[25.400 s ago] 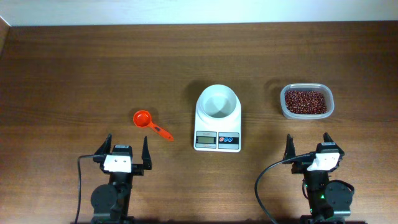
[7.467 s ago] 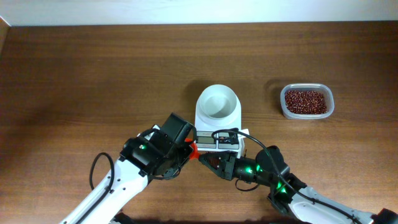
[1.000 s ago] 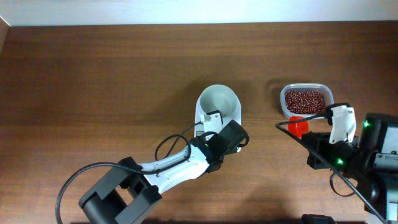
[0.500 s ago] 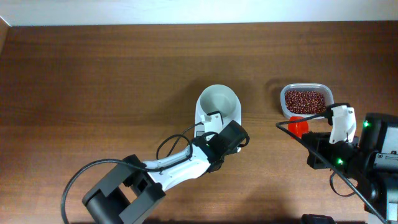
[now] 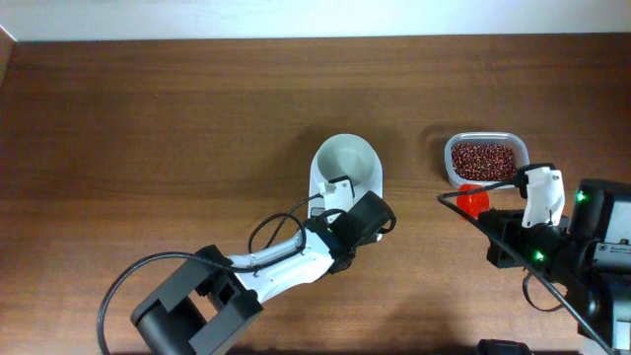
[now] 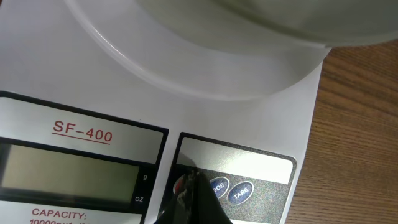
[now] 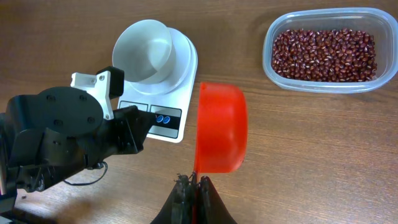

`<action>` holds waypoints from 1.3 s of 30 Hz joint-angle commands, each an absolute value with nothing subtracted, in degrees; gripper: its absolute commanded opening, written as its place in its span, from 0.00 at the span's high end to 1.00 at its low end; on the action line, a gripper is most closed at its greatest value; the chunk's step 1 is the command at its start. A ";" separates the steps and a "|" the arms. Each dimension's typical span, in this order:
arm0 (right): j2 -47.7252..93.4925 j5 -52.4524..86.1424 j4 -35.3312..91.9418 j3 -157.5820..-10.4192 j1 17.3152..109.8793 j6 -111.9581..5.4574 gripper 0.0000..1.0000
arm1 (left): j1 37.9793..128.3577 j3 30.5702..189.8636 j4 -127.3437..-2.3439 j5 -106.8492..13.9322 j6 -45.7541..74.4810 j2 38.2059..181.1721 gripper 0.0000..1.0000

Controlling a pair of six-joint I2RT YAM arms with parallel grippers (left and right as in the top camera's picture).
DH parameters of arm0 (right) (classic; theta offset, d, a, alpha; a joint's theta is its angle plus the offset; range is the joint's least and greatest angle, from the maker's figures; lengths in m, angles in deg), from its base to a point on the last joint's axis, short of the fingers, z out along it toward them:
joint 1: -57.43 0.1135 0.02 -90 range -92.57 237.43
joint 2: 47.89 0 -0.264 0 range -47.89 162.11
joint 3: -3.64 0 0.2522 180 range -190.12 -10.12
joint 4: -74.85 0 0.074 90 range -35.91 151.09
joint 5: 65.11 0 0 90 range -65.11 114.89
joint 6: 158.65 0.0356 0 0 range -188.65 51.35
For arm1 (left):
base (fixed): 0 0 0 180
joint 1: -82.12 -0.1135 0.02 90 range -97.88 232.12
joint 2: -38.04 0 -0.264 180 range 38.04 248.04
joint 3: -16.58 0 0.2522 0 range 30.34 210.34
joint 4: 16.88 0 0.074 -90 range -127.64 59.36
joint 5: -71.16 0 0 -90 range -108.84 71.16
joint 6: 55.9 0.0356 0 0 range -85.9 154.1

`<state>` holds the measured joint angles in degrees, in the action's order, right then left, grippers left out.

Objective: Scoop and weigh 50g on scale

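Note:
The white scale (image 5: 317, 180) stands mid-table with its round bowl (image 5: 346, 161) empty. My left gripper (image 6: 192, 185) is shut, empty, its tip resting on the red button beside the MODE button (image 6: 217, 187). The grey display (image 6: 68, 175) shows no digits. My right gripper (image 7: 194, 184) is shut on the thin handle of the orange scoop (image 7: 221, 127), held above the table just in front of the clear tub (image 5: 484, 161). The tub holds the reddish-brown beans (image 7: 325, 53). The scoop is turned on its side; its inside is hidden.
The left arm (image 5: 296, 258) reaches diagonally across the table's front to the scale and covers its front panel from above. The right arm's body (image 5: 577, 247) fills the near right corner. The tub sits close to the right of the scale.
Over the last second nothing visibly moves. Earlier the scoop lay left of the scale; both grippers met it in front of the scale, and now the right one holds it by the tub.

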<state>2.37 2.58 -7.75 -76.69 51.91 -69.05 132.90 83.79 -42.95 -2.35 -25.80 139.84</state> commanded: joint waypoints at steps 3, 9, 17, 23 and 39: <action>2.35 2.85 -7.77 -76.67 52.13 -69.05 0.96 | 132.99 83.73 -43.28 -2.53 -26.76 141.46 1.00; 2.35 2.87 -8.60 -76.67 52.13 -69.05 0.96 | 132.97 83.73 -43.28 -2.53 -27.61 142.14 1.00; 2.35 2.87 -9.06 -76.67 52.13 -69.05 0.96 | 132.97 83.73 -43.52 -2.02 -27.61 142.14 1.00; 2.35 2.87 -9.06 -76.67 52.13 -69.05 0.96 | 132.97 83.73 -43.59 -1.91 -27.59 142.09 1.00; 2.35 2.87 -9.02 -76.67 52.13 -69.05 0.96 | 132.99 83.75 -48.09 -6.35 -26.17 136.28 1.00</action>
